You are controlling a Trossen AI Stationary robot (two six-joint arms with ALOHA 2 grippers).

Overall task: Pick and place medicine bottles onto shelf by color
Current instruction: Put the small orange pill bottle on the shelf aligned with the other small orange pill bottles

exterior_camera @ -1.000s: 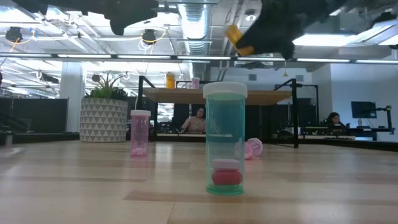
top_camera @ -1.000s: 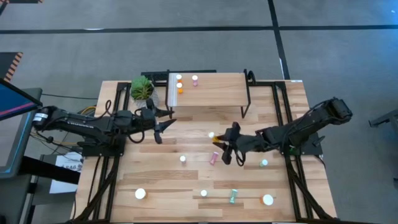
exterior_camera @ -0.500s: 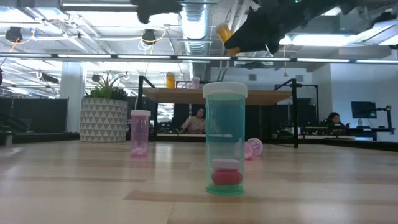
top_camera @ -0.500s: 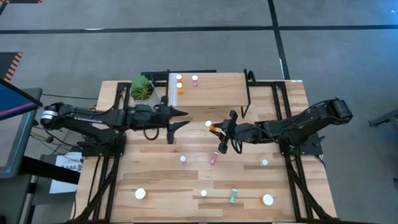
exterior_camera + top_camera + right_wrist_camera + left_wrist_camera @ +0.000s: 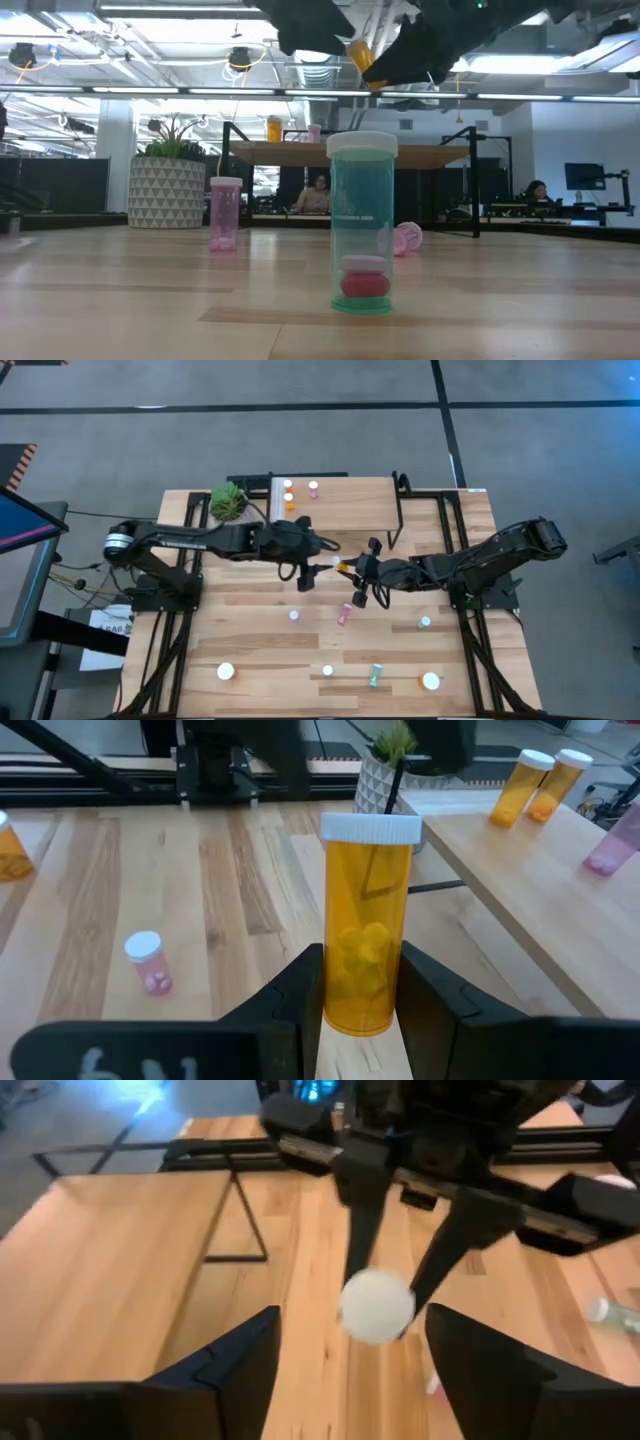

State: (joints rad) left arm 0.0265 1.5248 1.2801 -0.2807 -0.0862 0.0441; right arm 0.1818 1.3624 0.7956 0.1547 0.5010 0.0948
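- Right gripper [image 5: 356, 568] pinches a smooth orange cylindrical bottle [image 5: 366, 948], white-capped, aloft just beside the light-wood shelf [image 5: 345, 510].
- Left gripper [image 5: 318, 555], fingers spread, faces the bottle's cap; bare tabletop [image 5: 260, 650] beneath.

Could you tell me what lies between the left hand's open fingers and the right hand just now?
The orange bottle, gripped in the right hand, with its white cap facing the left hand. The left wrist view shows this best: only that cap sits in the gap.
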